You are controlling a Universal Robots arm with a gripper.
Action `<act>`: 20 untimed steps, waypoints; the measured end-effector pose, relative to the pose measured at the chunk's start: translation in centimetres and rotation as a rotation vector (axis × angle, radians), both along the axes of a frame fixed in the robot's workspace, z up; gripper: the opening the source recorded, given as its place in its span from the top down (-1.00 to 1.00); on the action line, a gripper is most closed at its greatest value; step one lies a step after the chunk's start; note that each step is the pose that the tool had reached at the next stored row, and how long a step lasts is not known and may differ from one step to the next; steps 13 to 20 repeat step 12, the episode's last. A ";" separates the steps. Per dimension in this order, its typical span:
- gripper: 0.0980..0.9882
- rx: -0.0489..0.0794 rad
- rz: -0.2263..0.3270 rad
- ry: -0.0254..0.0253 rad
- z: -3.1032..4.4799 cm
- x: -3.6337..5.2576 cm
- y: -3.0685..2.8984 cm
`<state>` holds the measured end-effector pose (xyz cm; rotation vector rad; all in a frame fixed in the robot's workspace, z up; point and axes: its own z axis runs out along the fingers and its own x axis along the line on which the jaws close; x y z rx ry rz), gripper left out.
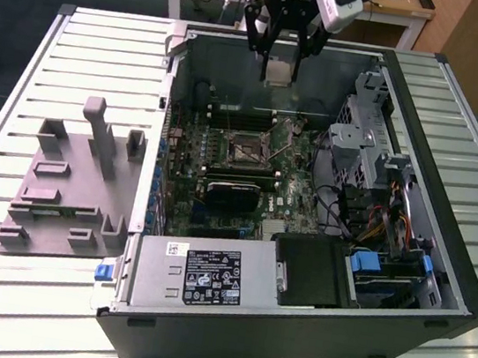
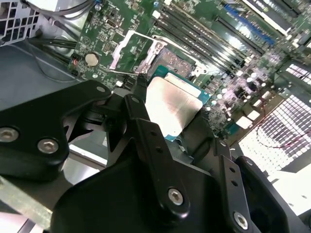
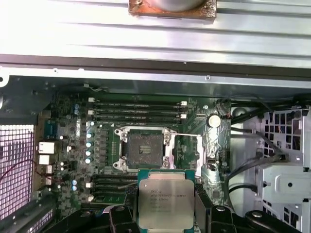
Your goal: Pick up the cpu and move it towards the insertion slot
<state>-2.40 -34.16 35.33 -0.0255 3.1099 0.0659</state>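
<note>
My gripper (image 1: 279,71) hangs above the open computer case, shut on the cpu (image 1: 278,72), a thin square chip with a silver top. In both wrist views the cpu (image 3: 165,200) (image 2: 173,108) sits between the black fingers (image 2: 141,131), held in the air over the motherboard. The insertion slot (image 1: 249,147) is a square socket with a silvery frame and dark centre in the middle of the board, below and nearer the case's front than the gripper. In the first wrist view the insertion slot (image 3: 144,148) lies just beyond the held chip, its metal frame open.
The case (image 1: 424,258) lies open on a slatted metal table (image 1: 80,41). A grey fixture plate (image 1: 69,182) with upright blocks stands on the exterior view's left. Long memory slots (image 3: 138,110), a black card (image 1: 232,194), drive cages (image 1: 361,134) and cables (image 1: 341,213) crowd the socket.
</note>
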 end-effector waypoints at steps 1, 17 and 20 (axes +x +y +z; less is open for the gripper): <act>0.00 0.000 0.000 0.0002 -0.05 0.05 0.14; 0.00 -0.001 0.000 0.0016 -0.28 0.22 0.77; 0.00 -0.001 0.000 0.0016 -0.28 0.22 0.77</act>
